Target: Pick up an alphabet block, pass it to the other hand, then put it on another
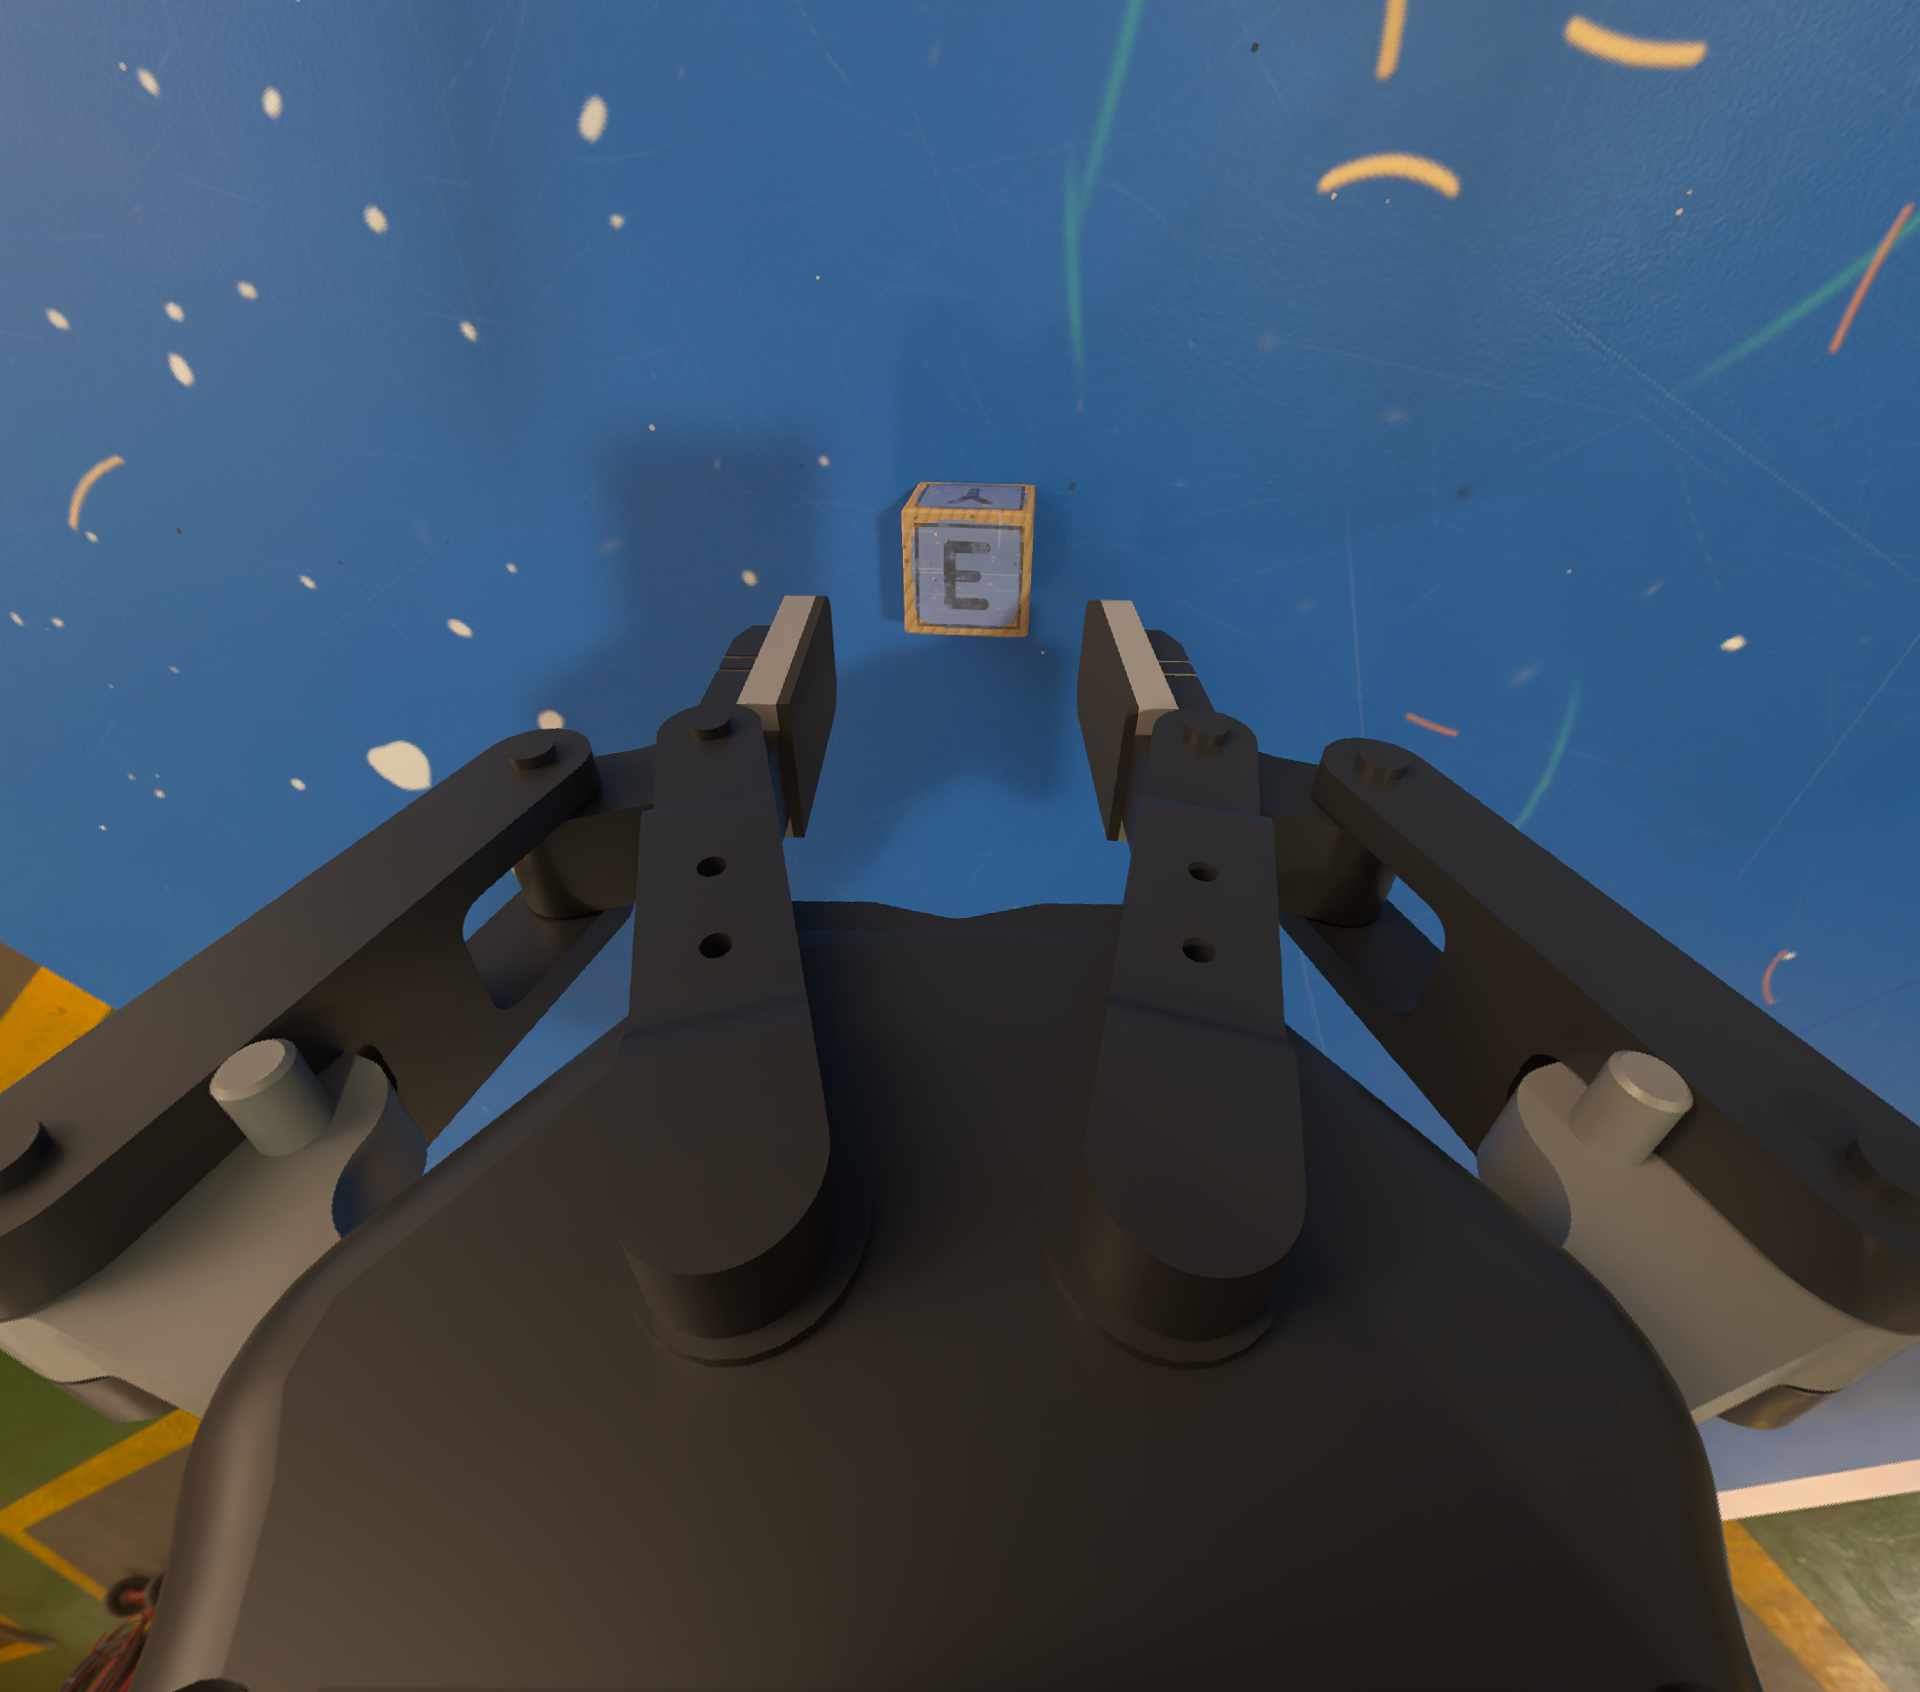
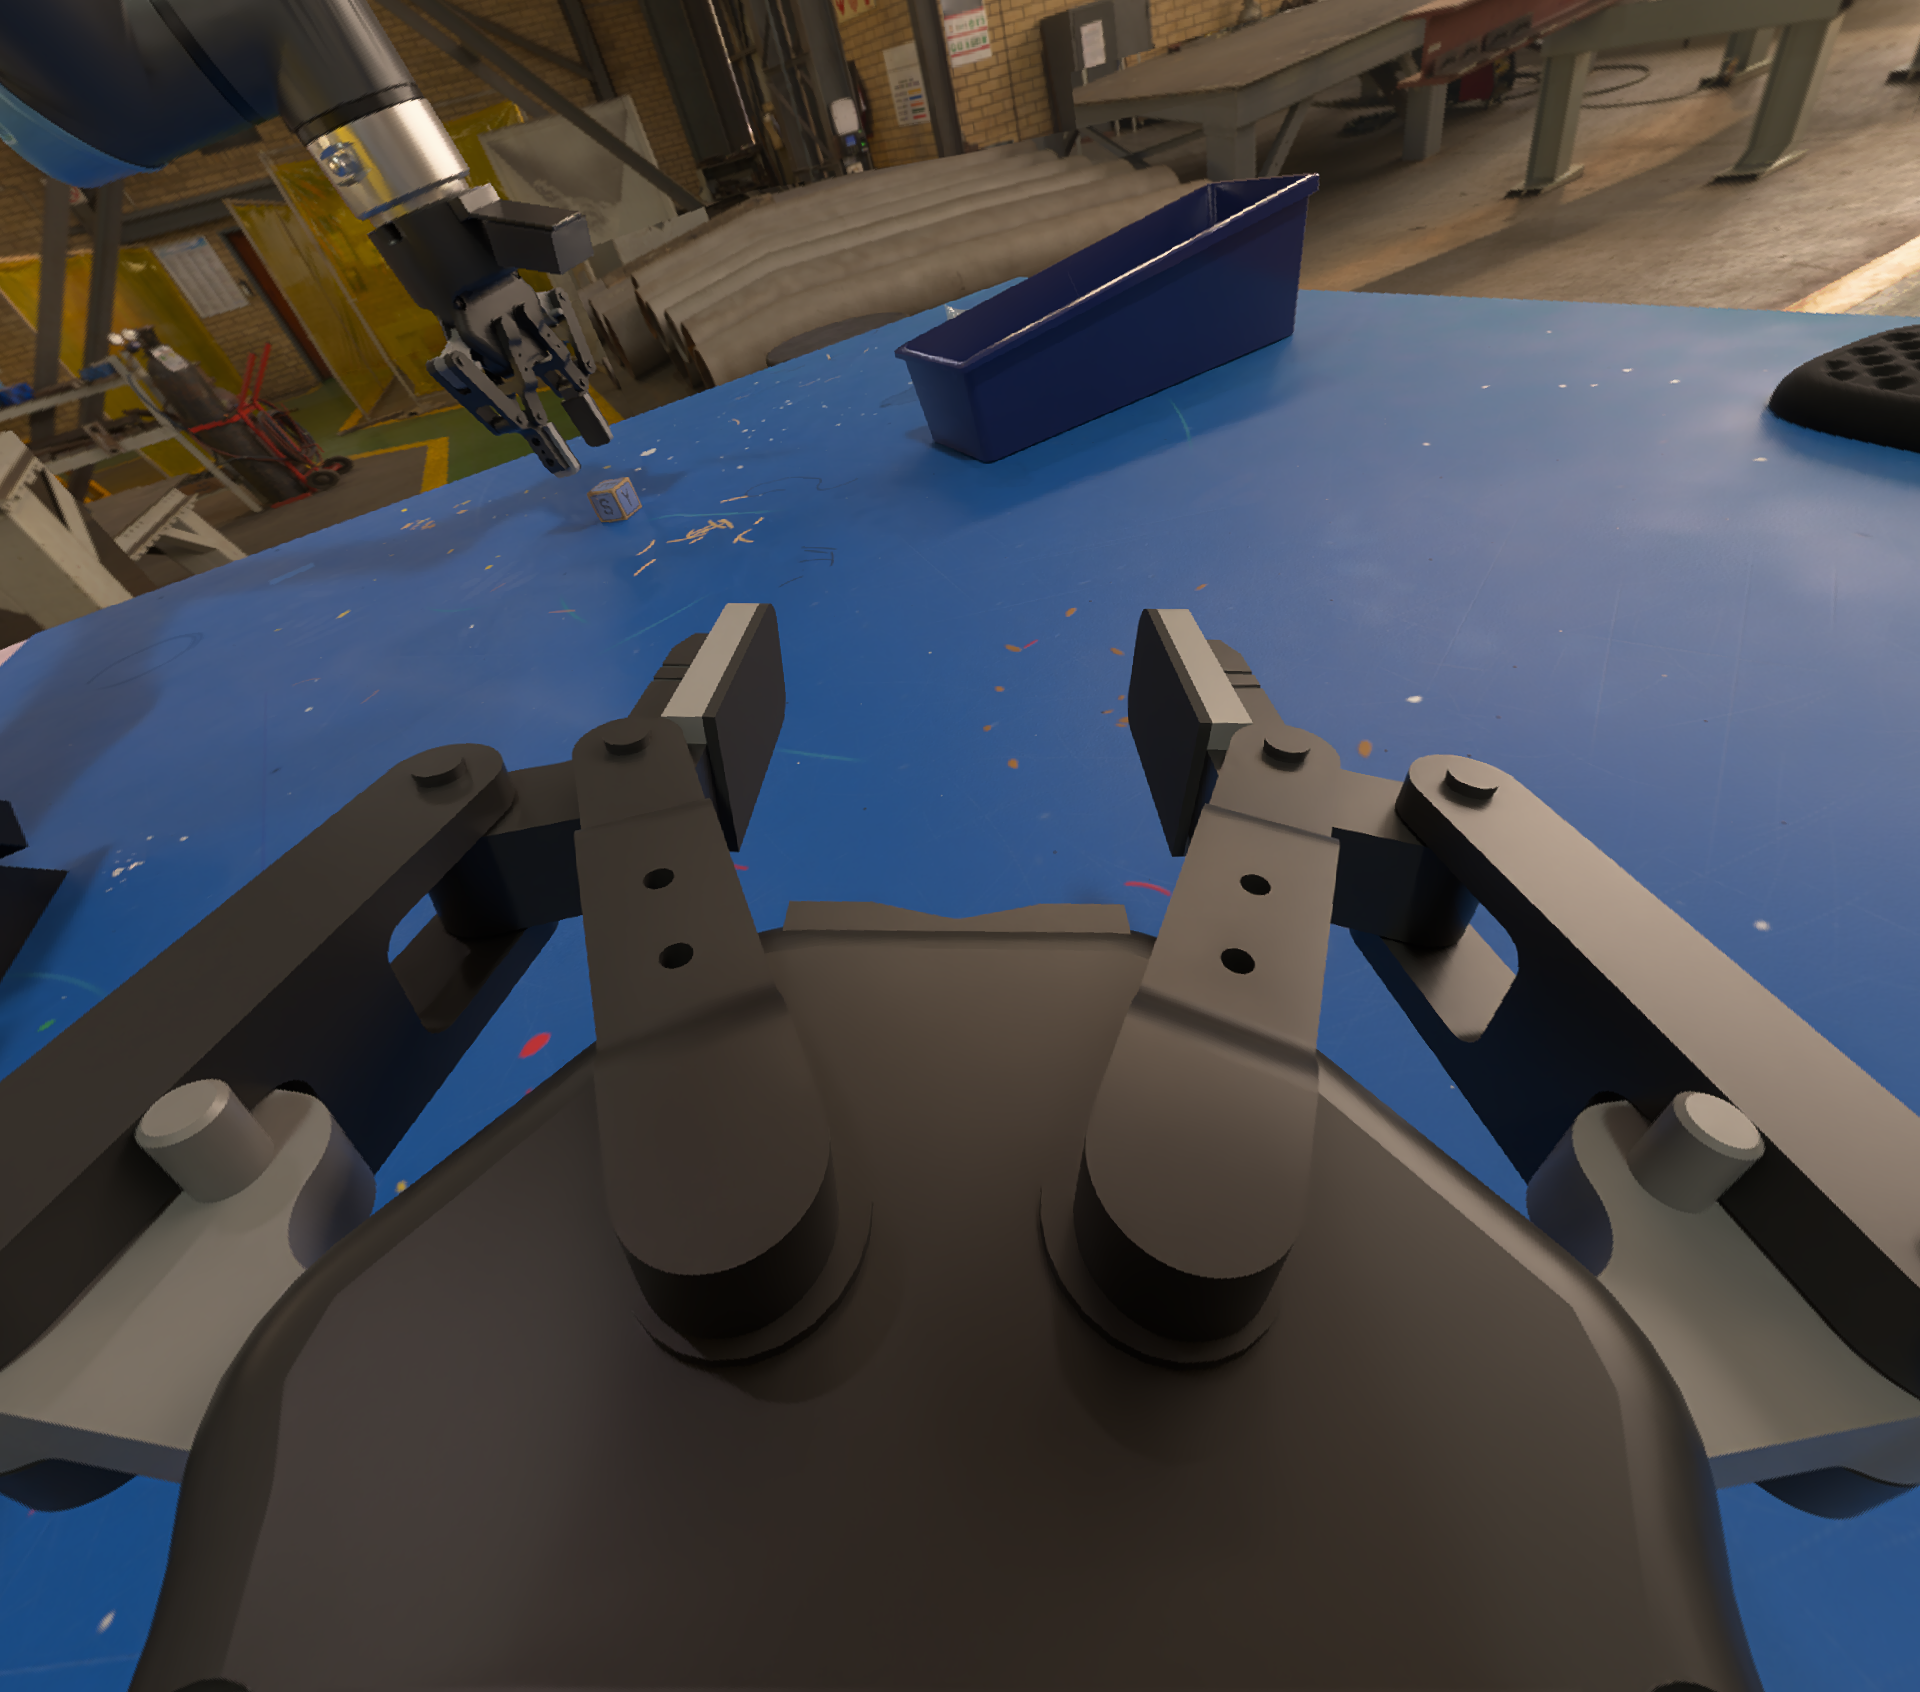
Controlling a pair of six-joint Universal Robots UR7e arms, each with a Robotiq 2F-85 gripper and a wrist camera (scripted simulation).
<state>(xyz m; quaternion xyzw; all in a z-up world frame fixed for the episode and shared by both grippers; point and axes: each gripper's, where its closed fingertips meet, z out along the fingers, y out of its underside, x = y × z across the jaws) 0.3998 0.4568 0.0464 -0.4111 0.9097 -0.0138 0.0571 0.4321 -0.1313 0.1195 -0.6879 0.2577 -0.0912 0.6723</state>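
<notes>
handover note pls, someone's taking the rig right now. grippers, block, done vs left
Left gripper: open, empty, poised just above the wooden alphabet block with pale blue faces, not touching it.
Right gripper: open, empty, over bare blue table, well away from the block.
The block sits alone on the table; a dark blue plastic bin stands further back. No second block is in view.
Done: approach only.
Left: grasp, lift, pass to the right gripper, find another block and stack.
</notes>
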